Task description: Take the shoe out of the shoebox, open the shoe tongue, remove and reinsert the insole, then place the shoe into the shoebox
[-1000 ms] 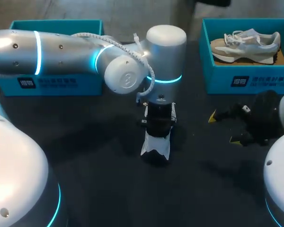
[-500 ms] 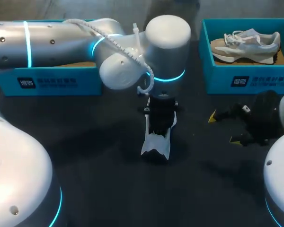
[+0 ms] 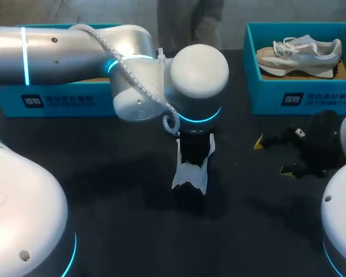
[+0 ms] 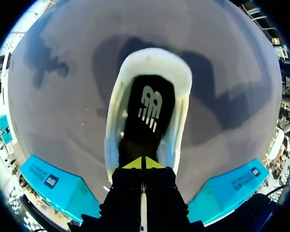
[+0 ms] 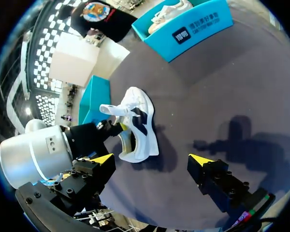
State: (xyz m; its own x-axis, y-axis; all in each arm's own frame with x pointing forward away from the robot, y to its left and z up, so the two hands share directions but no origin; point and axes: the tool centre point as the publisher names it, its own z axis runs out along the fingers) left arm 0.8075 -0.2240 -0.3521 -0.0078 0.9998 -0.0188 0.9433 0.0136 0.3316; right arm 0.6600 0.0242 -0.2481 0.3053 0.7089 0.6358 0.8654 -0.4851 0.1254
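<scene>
A white shoe [image 3: 190, 176] lies on the dark table in the middle, also seen as the white shoe [image 5: 142, 121] ahead of my right gripper. My left gripper [image 4: 144, 163] points straight down into the shoe [image 4: 113, 121], its yellow tips shut on the near end of the black insole [image 4: 150, 106] with a white logo. In the head view the left wrist hides most of that gripper [image 3: 191, 156]. My right gripper [image 3: 273, 156] rests to the right of the shoe, open and holding nothing, with the same gripper [image 5: 151, 159] wide apart in its own view.
A teal shoebox [image 3: 303, 98] at the back right holds a second, grey-beige shoe [image 3: 300, 52]. Another teal shoebox [image 3: 57, 101] stands at the back left, partly hidden by my left arm.
My left wrist has shifted toward the near side and now covers more of its gripper. The shoe and the right arm have not moved.
</scene>
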